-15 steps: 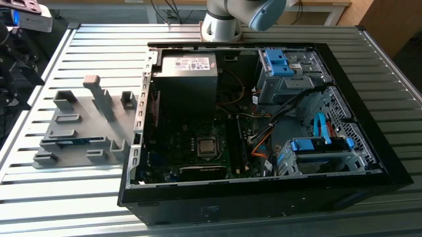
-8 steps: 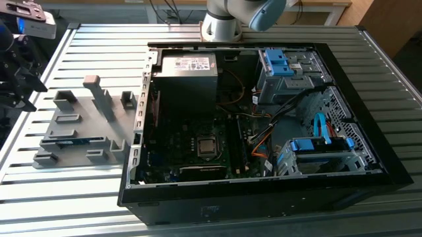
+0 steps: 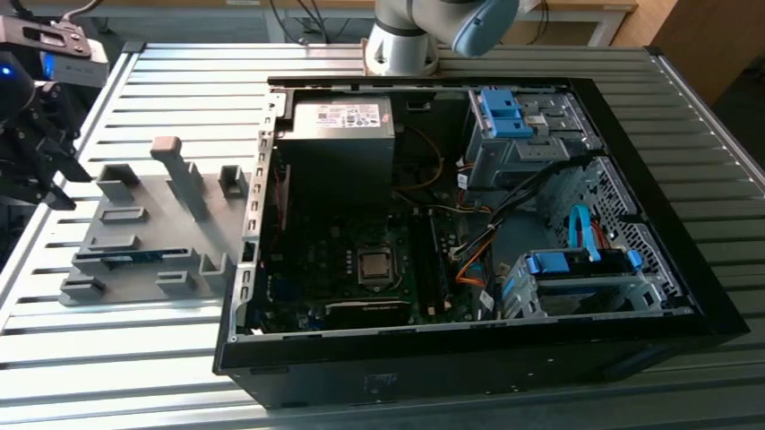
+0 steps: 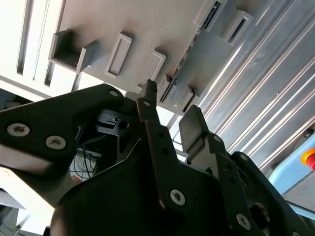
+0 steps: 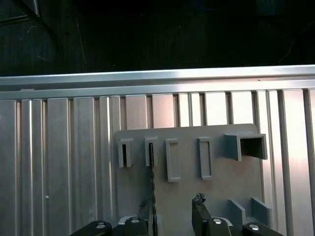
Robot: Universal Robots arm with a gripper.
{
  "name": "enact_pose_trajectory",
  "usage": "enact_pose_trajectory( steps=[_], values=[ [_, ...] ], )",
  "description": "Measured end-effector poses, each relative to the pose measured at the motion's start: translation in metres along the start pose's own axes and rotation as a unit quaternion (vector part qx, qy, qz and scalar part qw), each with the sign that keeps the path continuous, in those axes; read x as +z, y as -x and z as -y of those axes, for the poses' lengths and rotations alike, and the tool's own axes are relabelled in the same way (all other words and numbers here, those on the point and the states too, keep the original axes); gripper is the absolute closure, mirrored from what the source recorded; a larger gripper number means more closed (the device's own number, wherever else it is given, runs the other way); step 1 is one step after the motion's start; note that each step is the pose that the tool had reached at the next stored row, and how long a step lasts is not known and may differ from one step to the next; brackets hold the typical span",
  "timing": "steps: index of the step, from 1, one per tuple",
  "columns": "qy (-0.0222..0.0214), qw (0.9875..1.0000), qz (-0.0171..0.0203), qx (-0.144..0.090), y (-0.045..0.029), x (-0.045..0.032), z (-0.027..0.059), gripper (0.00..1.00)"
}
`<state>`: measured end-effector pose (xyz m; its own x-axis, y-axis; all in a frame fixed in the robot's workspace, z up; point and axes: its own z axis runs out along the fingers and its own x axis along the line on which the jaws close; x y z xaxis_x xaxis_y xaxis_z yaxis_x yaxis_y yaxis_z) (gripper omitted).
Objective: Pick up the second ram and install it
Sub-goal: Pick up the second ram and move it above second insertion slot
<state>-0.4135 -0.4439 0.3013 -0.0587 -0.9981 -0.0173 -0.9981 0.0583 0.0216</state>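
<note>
The second ram (image 3: 124, 260) is a thin blue-green stick lying low in the grey holder plate (image 3: 179, 242), near its front, at the exterior view's left. In the first wrist view the ram (image 5: 152, 182) shows edge-on as a dark line running from a slot block down toward one of my fingertips (image 5: 146, 205). It also shows edge-on as the ram (image 4: 184, 61) in the second wrist view. My black gripper (image 3: 48, 175) hangs above the table's left edge, apart from the plate. The gripper (image 5: 172, 204) is open with nothing between its fingers, as is also plain in the second wrist view's gripper (image 4: 170, 105).
The open black PC case (image 3: 669, 269) fills the middle and right of the slatted metal table (image 3: 179, 72), its motherboard (image 3: 358, 260) facing up beside cables and blue drive cages. Grey upright blocks (image 3: 179, 175) stand on the holder plate. The arm's base (image 3: 400, 45) sits at the back.
</note>
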Motion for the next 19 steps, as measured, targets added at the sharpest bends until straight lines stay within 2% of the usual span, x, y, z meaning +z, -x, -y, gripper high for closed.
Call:
enact_pose_trajectory(
  steps=[2,3,10,15,19],
  values=[
    [0.0,1.0,0.0,0.0,-0.002,0.0036,0.0002,0.55],
    [0.0,1.0,0.0,0.0,-0.003,0.0054,0.0003,0.62],
    [-0.0002,1.0,0.0,0.0,-0.0059,0.0181,0.0007,0.62],
    [-0.0053,1.0,0.0003,0.0,-0.0063,0.0248,0.0009,0.62],
    [-0.0061,1.0,0.0004,0.002,-0.0065,0.0319,0.0011,0.62]
  ],
)
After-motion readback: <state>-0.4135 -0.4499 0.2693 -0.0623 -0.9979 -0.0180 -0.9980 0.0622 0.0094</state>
